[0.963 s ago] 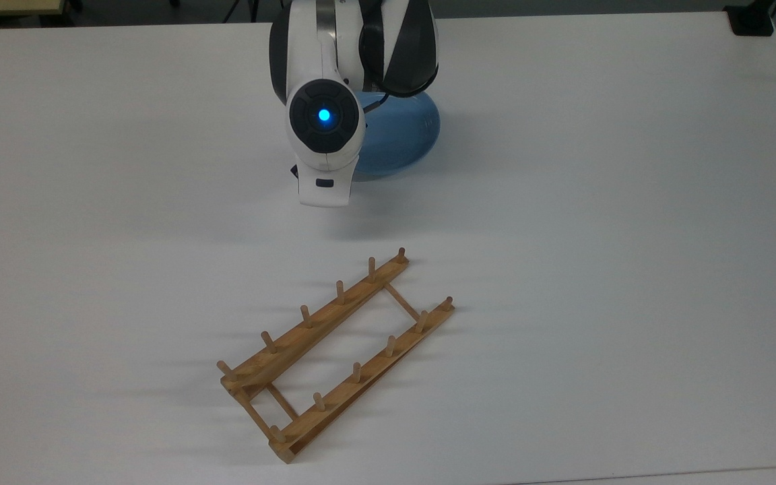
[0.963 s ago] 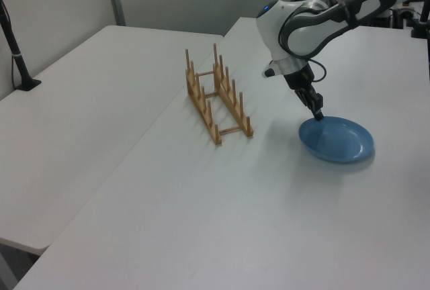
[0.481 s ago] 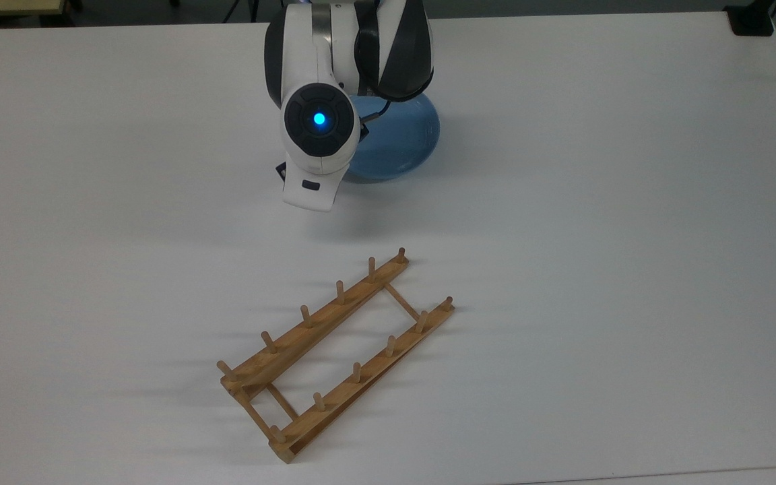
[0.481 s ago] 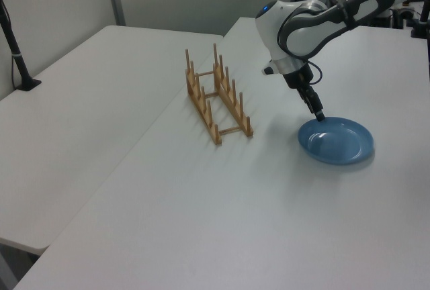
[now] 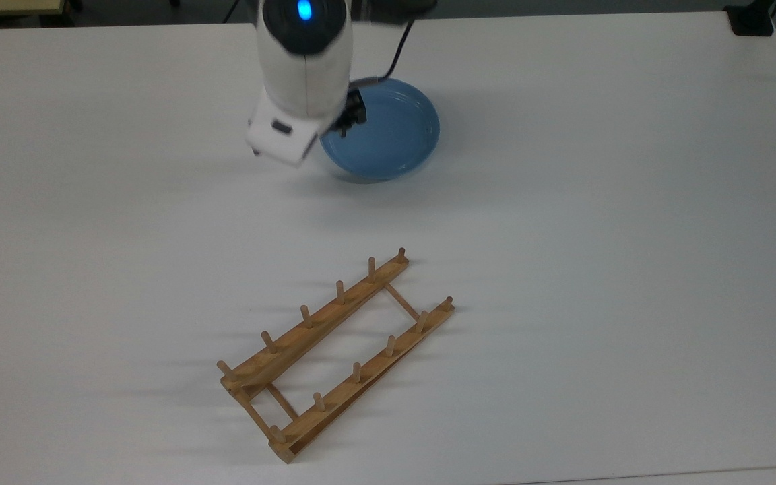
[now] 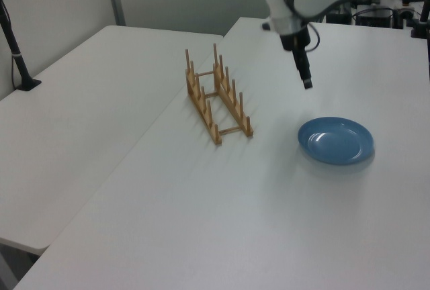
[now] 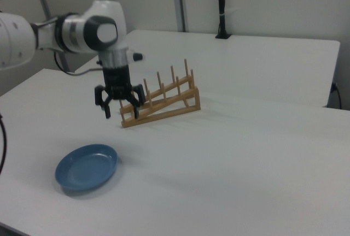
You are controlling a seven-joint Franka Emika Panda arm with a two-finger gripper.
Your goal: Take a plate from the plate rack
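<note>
Plate rack of light-brown wood (image 5: 334, 357), nearest in the top view, stands bare on the white table (image 5: 597, 222): two long parallel rails joined by thin crossbars, each rail carrying six upright round pegs, no slot holding anything. Its long axis runs diagonally in the top view, from lower left to upper right. The wood looks smooth and matte, the pegs slim and evenly spaced.

Farther back lies the round, shallow, light-blue plate (image 5: 384, 131), flat on the table and well apart from the rack. Its raised rim and faintly glossy inside suggest a hard, slick surface.

Above it hangs the black two-finger end effector (image 7: 118, 105) of the white arm, fingers spread and holding nothing, pointing down. In the right view, the plate (image 7: 86, 167) sits below and toward the right view's left of the end effector; in the left view the end effector (image 6: 306, 82) is clear above the plate's (image 6: 336, 140) rack-side rim. Judged from this, the plate is already out of the rack, and any further grasp would mean coming straight down onto that near rim.
</note>
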